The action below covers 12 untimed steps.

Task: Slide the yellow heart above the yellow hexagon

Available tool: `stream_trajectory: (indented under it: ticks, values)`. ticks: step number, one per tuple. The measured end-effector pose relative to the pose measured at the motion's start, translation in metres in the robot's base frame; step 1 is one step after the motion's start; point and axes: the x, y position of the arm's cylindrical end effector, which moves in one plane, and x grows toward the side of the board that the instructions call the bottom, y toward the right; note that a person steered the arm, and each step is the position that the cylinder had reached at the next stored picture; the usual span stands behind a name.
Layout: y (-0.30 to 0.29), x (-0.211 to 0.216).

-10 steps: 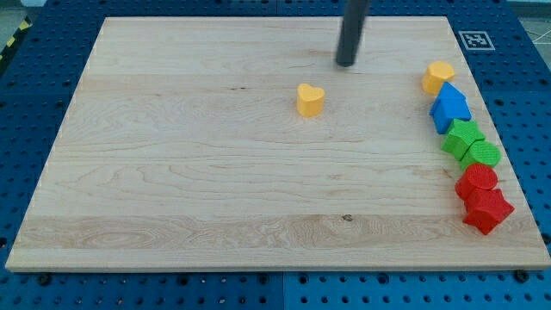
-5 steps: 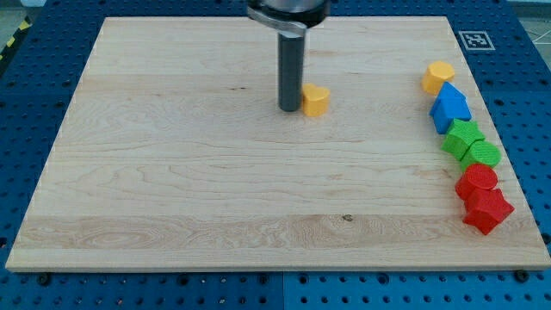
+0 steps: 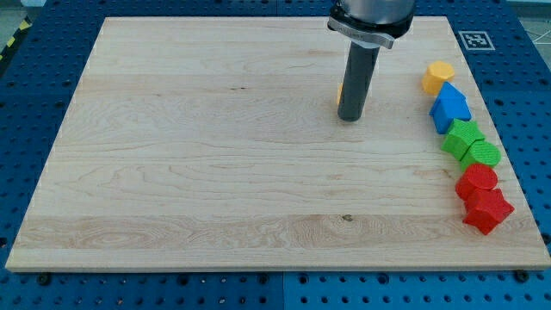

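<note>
My tip (image 3: 349, 117) rests on the board right of centre, toward the view's top. The yellow heart (image 3: 341, 96) is almost wholly hidden behind the rod; only a thin orange-yellow sliver shows at the rod's left edge. The yellow hexagon (image 3: 437, 77) sits at the view's right, at the top of a column of blocks, well to the right of my tip.
Below the yellow hexagon a column runs down the board's right edge: a blue block (image 3: 450, 106), two green blocks (image 3: 470, 144), a red block (image 3: 476, 179) and a red star-like block (image 3: 487, 210). A printed marker (image 3: 476, 39) sits at the top right corner.
The rod has moved right, from the heart's left side to in front of it. The heart has slid right with it and is now nearly hidden.
</note>
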Motion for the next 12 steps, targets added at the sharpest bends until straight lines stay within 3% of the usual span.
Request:
stream_trajectory:
  ticks: [7,11,12]
  values:
    - [0.020,-0.137]
    - [0.101,-0.131]
    - [0.100,-0.151]
